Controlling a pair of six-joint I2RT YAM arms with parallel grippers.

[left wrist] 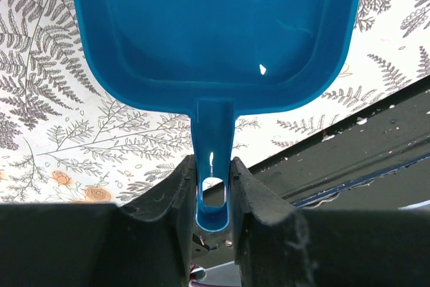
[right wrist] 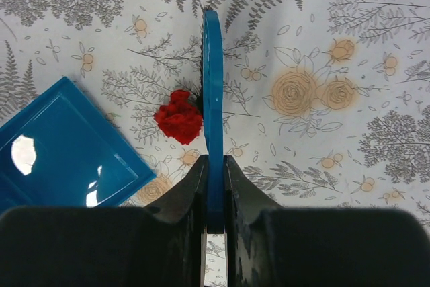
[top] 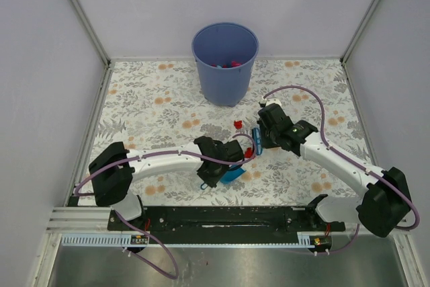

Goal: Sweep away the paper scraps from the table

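Closest in, the left gripper (left wrist: 212, 163) has both jaws squeezed tight on the handle of a blue dustpan (left wrist: 215, 31). The dustpan is low over the table (top: 148, 109), near the middle of the near edge. The right gripper (right wrist: 213, 160) pinches a flat blue tool (right wrist: 213, 78) standing on its edge. One red paper scrap (right wrist: 179, 116) touches the tool on the side facing the dustpan. A second scrap (top: 237, 124) lies a little nearer the far edge. A blue bin (top: 225, 89) by the far edge holds red bits.
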